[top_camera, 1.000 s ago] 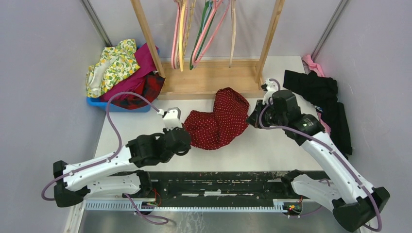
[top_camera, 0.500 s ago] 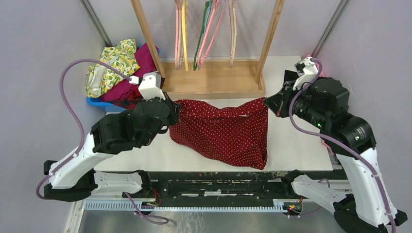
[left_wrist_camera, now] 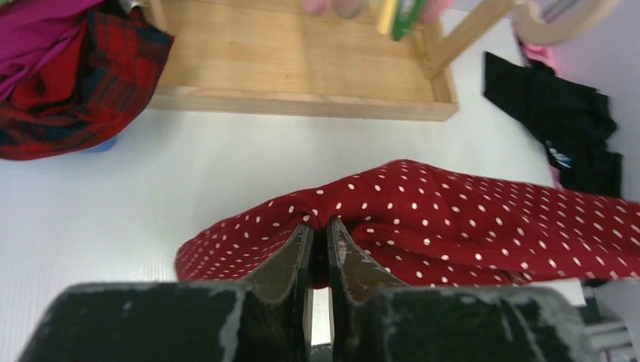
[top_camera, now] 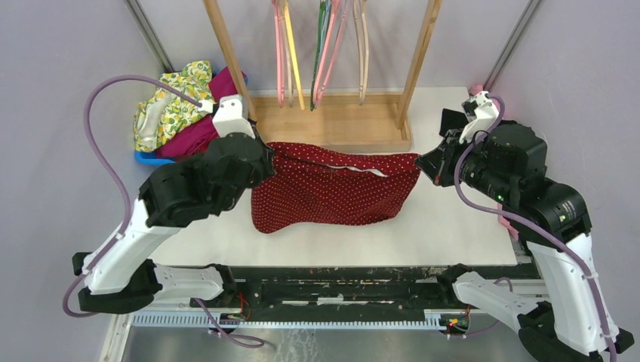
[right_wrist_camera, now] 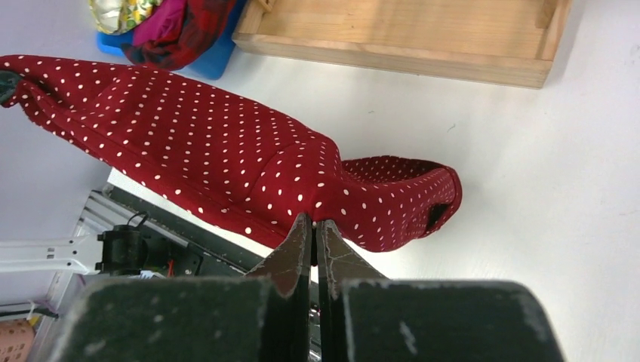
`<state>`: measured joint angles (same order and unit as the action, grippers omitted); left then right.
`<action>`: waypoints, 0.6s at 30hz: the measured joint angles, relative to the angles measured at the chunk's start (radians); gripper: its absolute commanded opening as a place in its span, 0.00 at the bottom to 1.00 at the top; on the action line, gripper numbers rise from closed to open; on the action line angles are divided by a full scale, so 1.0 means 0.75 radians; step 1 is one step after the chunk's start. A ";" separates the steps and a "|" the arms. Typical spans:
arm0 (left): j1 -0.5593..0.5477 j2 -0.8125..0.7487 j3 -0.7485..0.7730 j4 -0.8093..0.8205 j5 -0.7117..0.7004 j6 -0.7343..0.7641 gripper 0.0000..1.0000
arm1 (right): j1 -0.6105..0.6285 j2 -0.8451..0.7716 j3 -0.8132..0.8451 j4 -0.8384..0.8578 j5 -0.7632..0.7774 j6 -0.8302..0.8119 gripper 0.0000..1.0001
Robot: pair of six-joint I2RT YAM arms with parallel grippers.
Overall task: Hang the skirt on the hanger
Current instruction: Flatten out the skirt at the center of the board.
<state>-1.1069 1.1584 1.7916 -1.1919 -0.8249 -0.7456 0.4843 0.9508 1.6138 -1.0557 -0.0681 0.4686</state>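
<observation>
Just before wooden rack base (top_camera: 332, 121): clamping polka-dot skirt (top_camera: 332, 192) taut, left gripper (top_camera: 268, 162) and right gripper (top_camera: 419, 162) on opposite ends, parallel to base.

skirt (top_camera: 332, 192) dark red, tiny white dots. table (top_camera: 453, 226) white. plaid cloth (left_wrist_camera: 75, 83) red-black. lemon-print cloth (top_camera: 170, 102) yellow-green on white. bin (top_camera: 147, 159) blue.

skirt (top_camera: 332, 192): matt dotted cloth | rack tray (top_camera: 332, 124): bare pale wood | table (top_camera: 453, 226): smooth matt white
</observation>
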 measured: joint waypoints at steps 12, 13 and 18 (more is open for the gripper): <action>0.703 0.187 -0.258 0.360 0.549 0.205 0.14 | -0.048 0.502 0.191 0.038 0.034 -0.033 0.01; 0.727 0.215 -0.219 0.369 0.575 0.220 0.14 | -0.072 0.551 0.235 0.037 0.031 -0.041 0.01; 0.784 0.306 -0.009 0.463 0.647 0.272 0.14 | -0.204 0.660 0.409 0.051 0.025 -0.089 0.01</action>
<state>-0.5186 1.3876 1.7851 -0.8448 -0.3397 -0.5415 0.3313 1.4460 1.9205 -1.0176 -0.0490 0.4019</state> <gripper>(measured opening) 0.144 0.022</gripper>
